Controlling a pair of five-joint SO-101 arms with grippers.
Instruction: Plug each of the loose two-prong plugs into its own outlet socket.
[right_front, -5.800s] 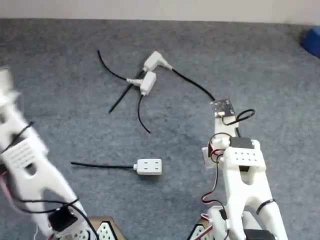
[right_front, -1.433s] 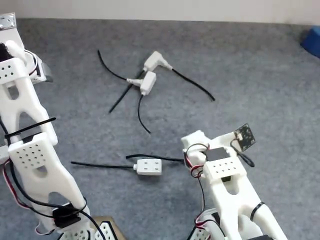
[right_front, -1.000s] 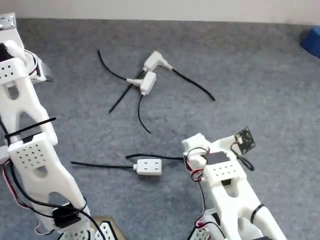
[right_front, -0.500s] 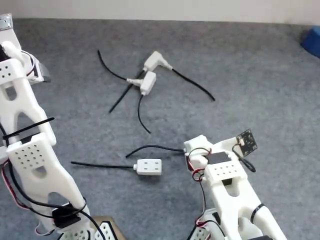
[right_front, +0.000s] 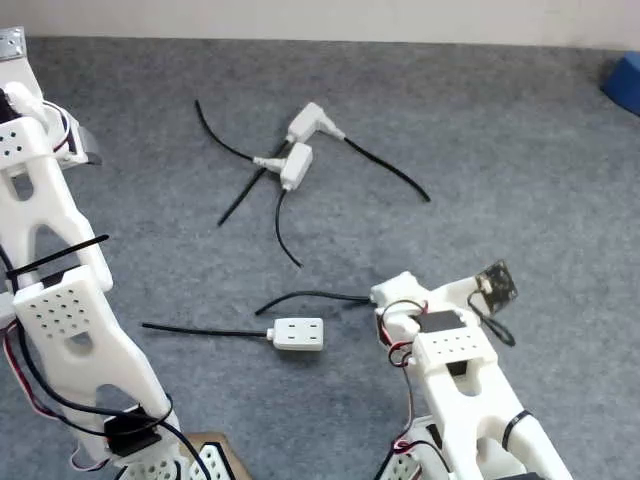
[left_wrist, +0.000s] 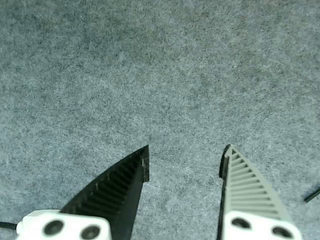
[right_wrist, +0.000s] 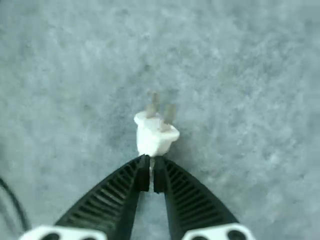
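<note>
Plug (right_wrist: 156, 131) is sitting pinched in the right tool (right_wrist: 151, 161), prongs poking forward; outlet socket (right_front: 298, 333) is lying at its 8 o'clock from above on the worktop (right_front: 520, 150), far from the part-open left tool (left_wrist: 187, 148).

The left gripper (left_wrist: 186, 149) hangs over the bench (left_wrist: 150, 60), a grey, felt-like surface. Its fingers stand well apart, with bare bench between the tips. One is black (left_wrist: 120, 192) and the other pale grey (left_wrist: 246, 185); both are ribbed on their inner faces and sit on white mounts with round holes. Taking the way the tips point as twelve o'clock, the end of a black cord (left_wrist: 312, 194) lies on the bench at about four o'clock of the pale finger, apart from it.
</note>
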